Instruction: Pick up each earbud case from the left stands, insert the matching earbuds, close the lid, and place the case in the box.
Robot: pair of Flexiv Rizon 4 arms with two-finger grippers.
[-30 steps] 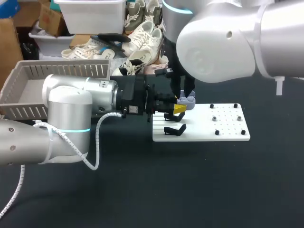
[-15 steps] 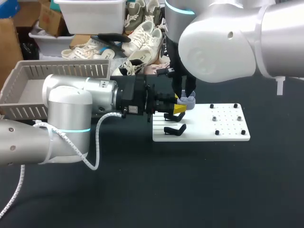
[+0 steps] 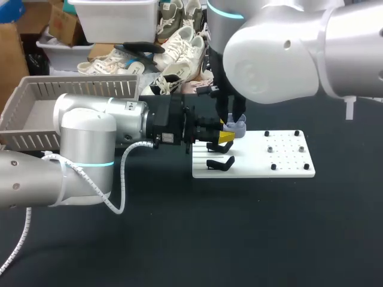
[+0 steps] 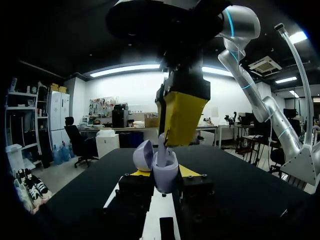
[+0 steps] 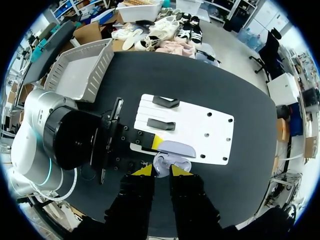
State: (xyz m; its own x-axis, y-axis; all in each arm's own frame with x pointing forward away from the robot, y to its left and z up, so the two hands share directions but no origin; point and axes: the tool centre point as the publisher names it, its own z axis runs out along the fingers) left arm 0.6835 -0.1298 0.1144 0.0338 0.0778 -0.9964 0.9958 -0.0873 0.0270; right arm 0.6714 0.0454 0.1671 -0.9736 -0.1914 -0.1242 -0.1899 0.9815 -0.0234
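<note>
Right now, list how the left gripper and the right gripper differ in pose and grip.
The left gripper lies level, reaching in from the side; the right gripper points straight down from above. The left gripper's fingers clamp the lavender earbud case from two sides; the right gripper hangs over its open mouth, and its fingers are closed on a small lavender piece. Both have yellow tips and meet at the case.

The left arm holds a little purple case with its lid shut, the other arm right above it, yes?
No: the lid is open, as the left wrist view shows. The left gripper does hold the case, the right gripper right above it.
</note>
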